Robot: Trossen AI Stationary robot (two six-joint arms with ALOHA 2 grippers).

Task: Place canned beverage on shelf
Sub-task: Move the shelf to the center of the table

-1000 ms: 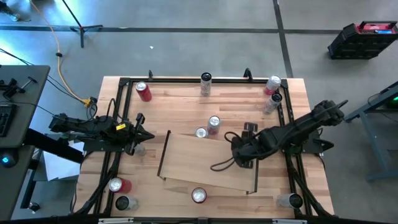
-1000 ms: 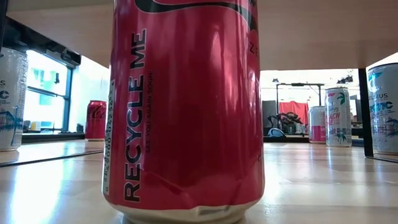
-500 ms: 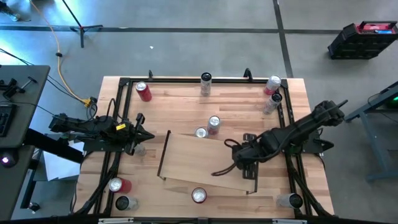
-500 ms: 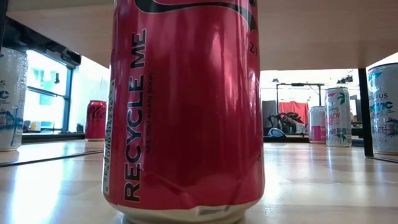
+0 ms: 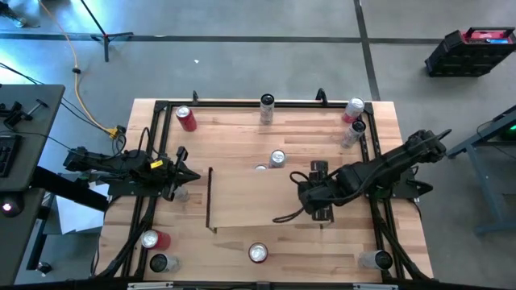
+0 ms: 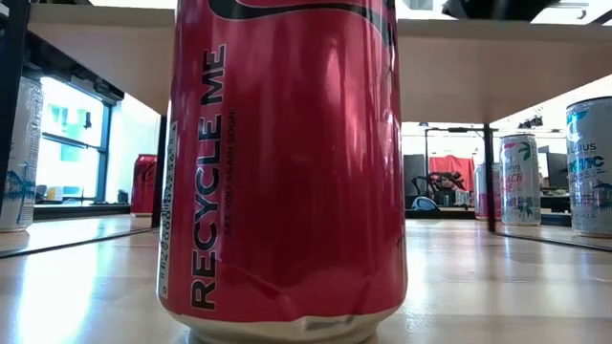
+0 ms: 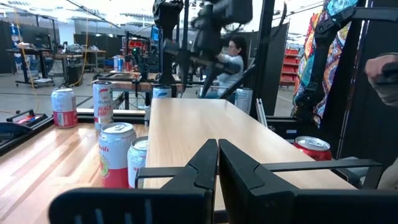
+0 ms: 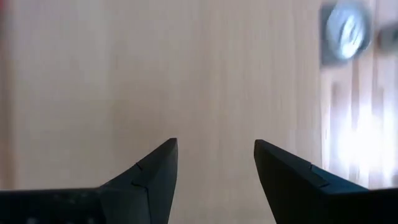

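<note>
The shelf (image 5: 258, 197) is a light-wood board on black rails, standing square in the middle of the table. In the low view its underside (image 6: 287, 57) spans overhead on black legs. My right gripper (image 5: 306, 195) hangs over the shelf's right end, slanting down, with its fingers open (image 8: 216, 149) and only blurred wood between them. My left gripper (image 5: 184, 175) waits shut (image 7: 217, 155) at the table's left, level with the shelf's top (image 7: 205, 124). A red canned beverage (image 6: 287, 162) stands upright by the near edge (image 5: 258, 254). No gripper holds a can. My right gripper's fingers stand apart over the shelf's top near its right end. The arm hides the fingertips from above, and the wrist view is blurred. I cannot tell whether they touch the board.
Cans stand around the shelf: a red one (image 5: 186, 118) at the far left, one (image 5: 267, 109) at the far middle, two (image 5: 353, 121) at the far right. Two cans are just beyond the shelf, and others (image 5: 157, 250) (image 5: 375, 259) are at the near corners. A black frame (image 5: 242, 102) edges the table.
The shelf has turned about. It stood skewed, and its right end has swung toward the far edge, so it now sits square with the table; its legs have shifted in the low view. My right gripper has stayed over that end and has rolled its wrist.
</note>
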